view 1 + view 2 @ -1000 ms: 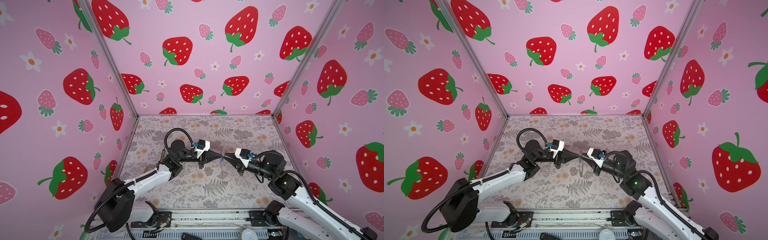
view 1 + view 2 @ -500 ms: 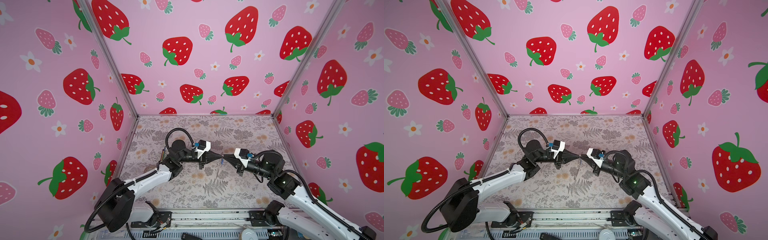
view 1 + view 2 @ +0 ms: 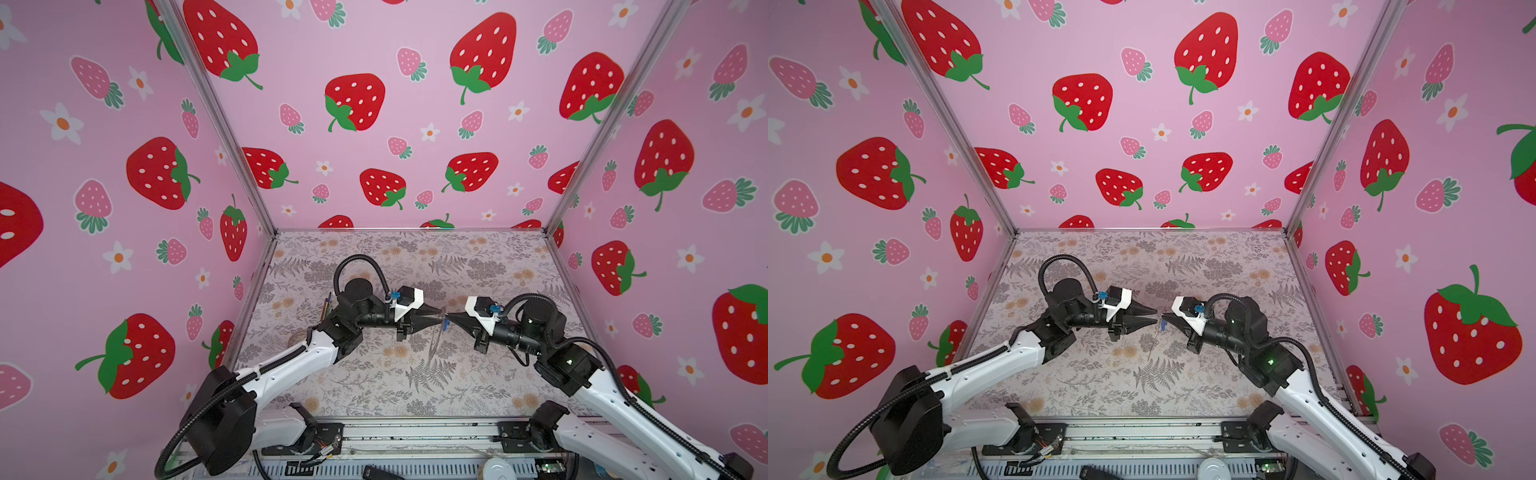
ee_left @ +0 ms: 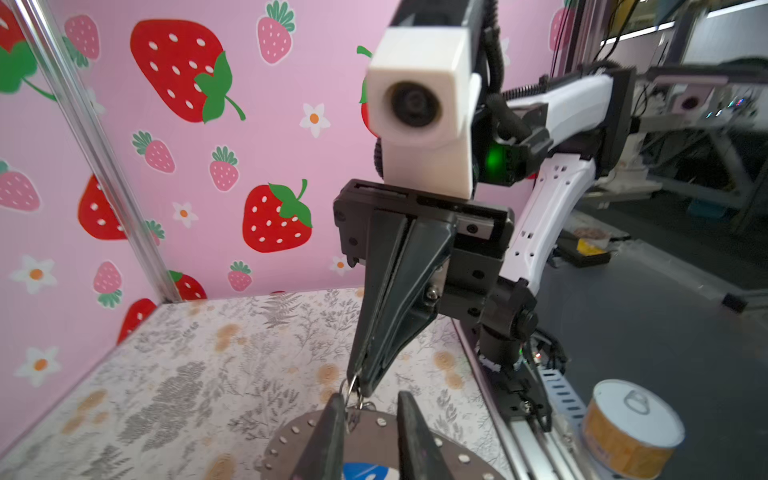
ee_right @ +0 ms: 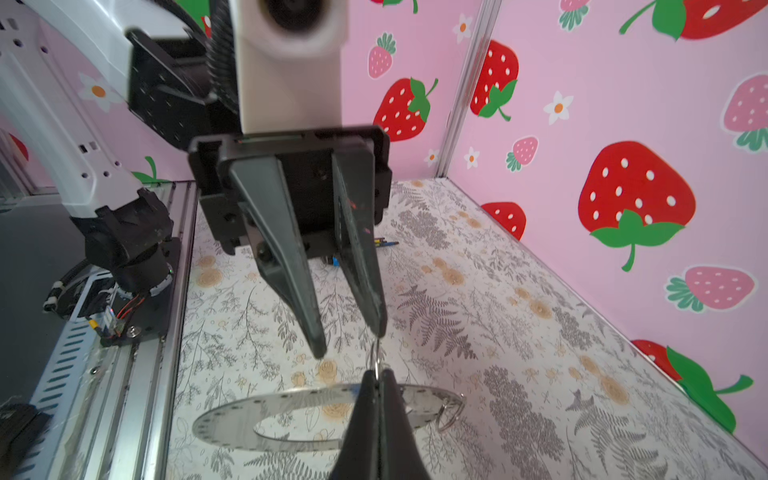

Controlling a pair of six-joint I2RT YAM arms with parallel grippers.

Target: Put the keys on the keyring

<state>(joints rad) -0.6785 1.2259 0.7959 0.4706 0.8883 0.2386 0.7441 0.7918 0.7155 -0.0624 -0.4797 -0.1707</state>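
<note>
Two pincers meet above the middle of the counter: the right pincer clamps the keys by their silver loop, the left pincer stands parted beside it, and the keyring dangles beneath. Best to hold firm, without twisting.

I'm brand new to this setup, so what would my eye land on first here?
Pink walls printed with red strawberries enclose the floral-patterned table on three sides. Above its middle the left gripper and right gripper meet tip to tip, the right shut on a tiny silver metal loop, the left's jaws apart. Just beneath their tips is a flat dark grey ring-shaped disc with pale holes around its rim.
</note>
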